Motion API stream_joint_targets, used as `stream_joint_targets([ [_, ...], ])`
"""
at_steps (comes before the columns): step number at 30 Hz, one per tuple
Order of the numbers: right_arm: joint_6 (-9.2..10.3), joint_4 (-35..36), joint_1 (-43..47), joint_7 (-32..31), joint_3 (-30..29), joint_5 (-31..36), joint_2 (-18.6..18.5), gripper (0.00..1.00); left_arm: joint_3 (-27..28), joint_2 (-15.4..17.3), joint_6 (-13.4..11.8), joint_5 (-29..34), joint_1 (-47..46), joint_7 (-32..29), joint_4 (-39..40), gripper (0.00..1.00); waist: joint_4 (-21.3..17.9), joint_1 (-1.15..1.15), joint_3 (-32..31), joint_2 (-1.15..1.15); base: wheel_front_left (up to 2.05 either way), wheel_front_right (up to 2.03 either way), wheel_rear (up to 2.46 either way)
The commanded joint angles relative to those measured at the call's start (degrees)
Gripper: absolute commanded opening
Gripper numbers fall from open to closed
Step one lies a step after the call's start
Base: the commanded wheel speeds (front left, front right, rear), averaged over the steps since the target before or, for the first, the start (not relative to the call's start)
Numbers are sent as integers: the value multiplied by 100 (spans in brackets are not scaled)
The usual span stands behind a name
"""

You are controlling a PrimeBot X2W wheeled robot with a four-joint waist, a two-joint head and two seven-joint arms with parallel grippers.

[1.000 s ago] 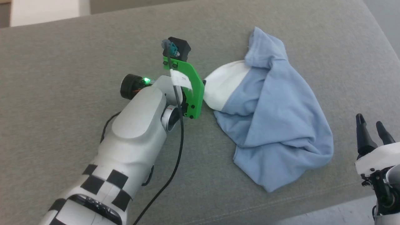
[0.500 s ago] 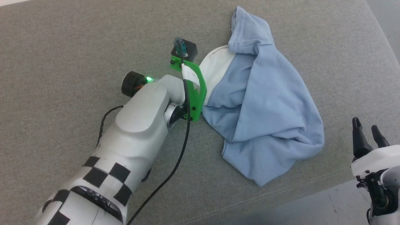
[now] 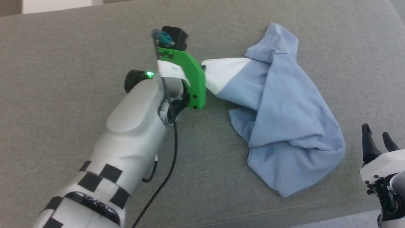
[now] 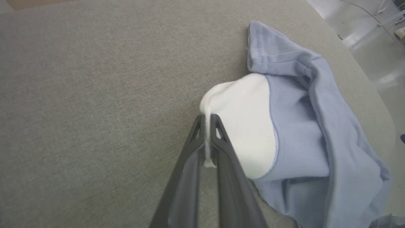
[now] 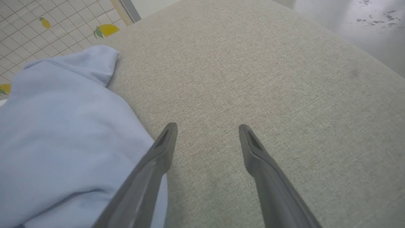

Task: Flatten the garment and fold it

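L end effector (image 4: 207,119) was clamped on the white inner edge of the garment (image 3: 284,120). Rest of it lay bunched on the grey fabric counter (image 3: 63,63), w/ R end effector (image 3: 376,132) spread open near its lower-right side.

The left gripper (image 4: 207,122), wide open a second ago, is now closed, its fingers (image 4: 227,155) pinching the white edge (image 4: 243,126) of the shirt (image 3: 284,120). That white patch, earlier a rounded flap lying slack just ahead of the fingertips, is now drawn into a narrow wedge whose tip sits between them. The blue cloth (image 3: 294,104) beyond the grip stretches toward the gripper, while its lower fold now lies farther from the gripper. The head view has shifted as well.
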State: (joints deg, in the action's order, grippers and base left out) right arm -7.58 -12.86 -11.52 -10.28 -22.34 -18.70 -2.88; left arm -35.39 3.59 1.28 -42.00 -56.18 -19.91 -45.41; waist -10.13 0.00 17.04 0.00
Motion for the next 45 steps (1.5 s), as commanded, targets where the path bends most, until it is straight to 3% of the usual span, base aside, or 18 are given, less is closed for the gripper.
stream_joint_targets([
  [1,9,39,62,-45,2,46,1,100,146,194,-86,-94,114,142,32,0,464,0,-414,0,0,0,0],
  [10,9,208,236,-263,23,172,1,100,1039,1272,-785,-558,1254,548,277,0,911,0,-727,0,0,0,0],
  [16,9,326,336,-403,44,202,1,100,1066,1332,-902,-801,2119,289,515,0,1145,0,-772,0,0,0,0],
  [17,9,348,332,-421,54,204,1,100,1108,1308,-882,-848,2179,365,609,25,1177,0,-771,0,0,0,0],
  [18,9,365,325,-442,77,204,1,100,1171,1275,-828,-904,2220,496,724,100,1203,0,-775,0,0,0,0],
  [21,9,387,296,-472,142,202,1,100,1350,1268,-669,-967,2324,1010,1048,100,1223,0,-804,0,0,0,0],
  [25,9,380,272,-476,297,190,1,100,1592,1441,-488,-749,2689,2237,1600,100,1178,0,-864,0,0,0,0],
  [29,9,389,299,-489,455,181,1,100,1731,1601,-548,-311,3357,3314,2106,100,1146,0,-883,0,0,0,0],
  [32,9,429,298,-552,599,220,1,100,1997,1542,-697,40,3872,3478,2553,100,1155,0,-867,0,0,0,0],
  [37,9,560,48,-873,1015,432,1,100,2782,1157,-836,830,4518,3488,3528,100,1217,0,-785,0,0,0,0],
  [45,9,213,-1215,-2200,2336,879,-248,100,3203,689,-548,1532,4758,3490,3865,100,1396,0,-571,0,0,0,0],
])
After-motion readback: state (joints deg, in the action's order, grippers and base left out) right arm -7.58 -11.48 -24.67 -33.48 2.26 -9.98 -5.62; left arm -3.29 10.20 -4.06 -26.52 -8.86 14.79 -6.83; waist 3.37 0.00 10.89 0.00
